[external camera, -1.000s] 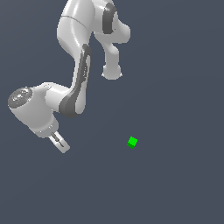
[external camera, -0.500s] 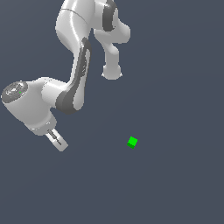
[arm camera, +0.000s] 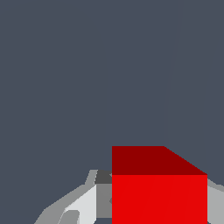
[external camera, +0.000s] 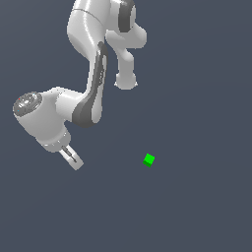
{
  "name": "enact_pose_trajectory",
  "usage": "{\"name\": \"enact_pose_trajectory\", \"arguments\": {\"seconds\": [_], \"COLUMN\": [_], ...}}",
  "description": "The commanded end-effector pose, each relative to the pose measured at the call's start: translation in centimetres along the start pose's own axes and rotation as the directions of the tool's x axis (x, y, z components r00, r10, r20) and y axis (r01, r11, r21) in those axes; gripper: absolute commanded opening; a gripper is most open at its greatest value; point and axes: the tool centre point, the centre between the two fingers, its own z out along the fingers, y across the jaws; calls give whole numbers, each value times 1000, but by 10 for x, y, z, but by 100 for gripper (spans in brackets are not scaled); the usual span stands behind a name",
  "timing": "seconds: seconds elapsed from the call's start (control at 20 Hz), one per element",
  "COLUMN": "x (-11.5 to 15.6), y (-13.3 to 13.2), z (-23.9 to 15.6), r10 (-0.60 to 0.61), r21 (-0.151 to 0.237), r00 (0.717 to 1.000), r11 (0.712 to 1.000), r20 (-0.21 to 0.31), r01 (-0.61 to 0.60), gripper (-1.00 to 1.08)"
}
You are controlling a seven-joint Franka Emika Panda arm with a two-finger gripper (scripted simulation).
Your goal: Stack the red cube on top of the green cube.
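The gripper (external camera: pixel 75 161) is clamped on the red cube (arm camera: pixel 159 188) — in the wrist view the cube sits between the pale fingers (arm camera: pixel 83 203), its front face bright red and its upper face a darker, shaded red. In the exterior view the cube is hidden behind the gripper. The green cube (external camera: pixel 149 160) — tiny, plain, bright green — rests on the dark grey floor (external camera: pixel 197 206), well apart from the gripper, toward the exterior view's right of it.
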Motion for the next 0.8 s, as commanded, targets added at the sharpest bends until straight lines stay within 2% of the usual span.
{"name": "enact_pose_trajectory", "arguments": {"seconds": [0.0, 0.25, 0.75], "x": [-11, -46, -136], "y": [-11, -42, -126], "z": [2, 9, 29], "r10": [-1, -2, -2], "r21": [1, 1, 1], "r00": [1000, 1000, 1000], "r11": [1000, 1000, 1000], "r20": [0, 0, 0], "r01": [1, 2, 2], "gripper": [-100, -100, -100]}}
